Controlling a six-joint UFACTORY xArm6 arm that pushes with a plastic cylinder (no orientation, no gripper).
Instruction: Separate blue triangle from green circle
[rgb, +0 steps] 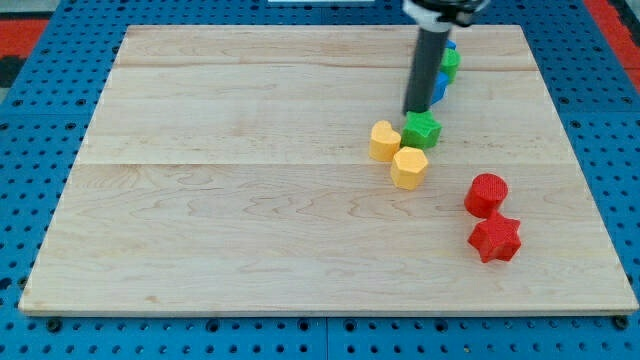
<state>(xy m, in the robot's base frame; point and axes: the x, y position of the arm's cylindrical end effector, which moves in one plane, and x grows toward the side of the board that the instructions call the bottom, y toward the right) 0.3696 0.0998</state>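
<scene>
Blue triangle (441, 88) sits near tabletop (250, 200) top, touching green circle (452, 62), both partly hidden behind rod. My tip (415, 111) just above green star (422, 129); no fingers on this rig.

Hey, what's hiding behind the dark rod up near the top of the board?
Behind the rod, slivers of a blue block and a green block peek out on its right. The rod covers the rest, so their shapes cannot be made out.

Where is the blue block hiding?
The blue block sits near the view's top, right of centre, mostly behind the rod, just below a green block and above the green star. My tip is beside it.
</scene>
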